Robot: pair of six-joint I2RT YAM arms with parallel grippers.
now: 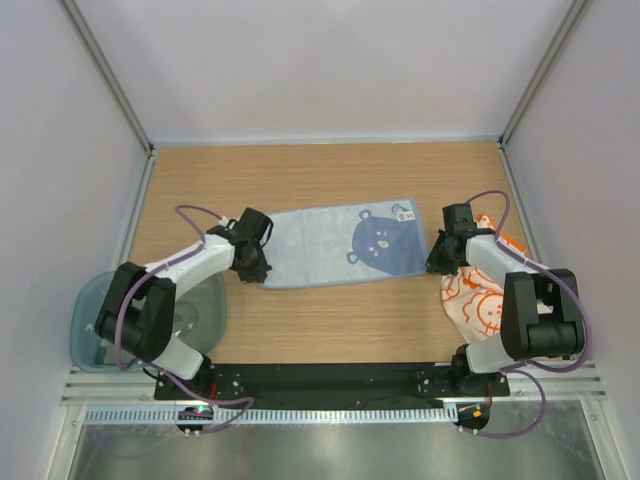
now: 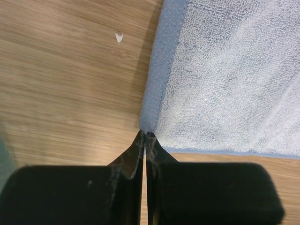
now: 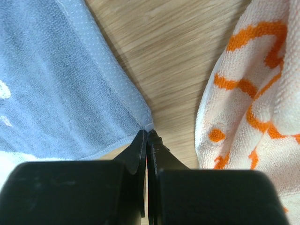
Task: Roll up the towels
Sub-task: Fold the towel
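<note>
The left claw (image 2: pixel 145 136) is clenched, its two black fingertips pressed together on the near left corner of the blue towel (image 2: pixel 225 84), with the hemmed edge running away from the tips. The right claw (image 3: pixel 147 133) is clenched too, nipping the near right corner of the same towel (only the very tip of the hem sits between the fingers). Just to the right of the right claw lies the orange-and-white towel (image 3: pixel 253 93), rumpled, partly under the right arm, with a strip of bare tabletop (image 1: pixel 330 320) between it and the blue one.

To the left of the left claw and nearer the arm bases sits the translucent tray (image 1: pixel 90 330), well apart from both cloths.

Beyond the two claws the blue towel stretches flat across the tabletop between them, one long edge on the claws' side, the other farther out. A darker blue bear face (image 1: pixel 378 240) is printed toward the right claw's end. Ahead of the left claw, a small white fleck (image 2: pixel 119 36) lies on the wood beside the towel's edge.
</note>
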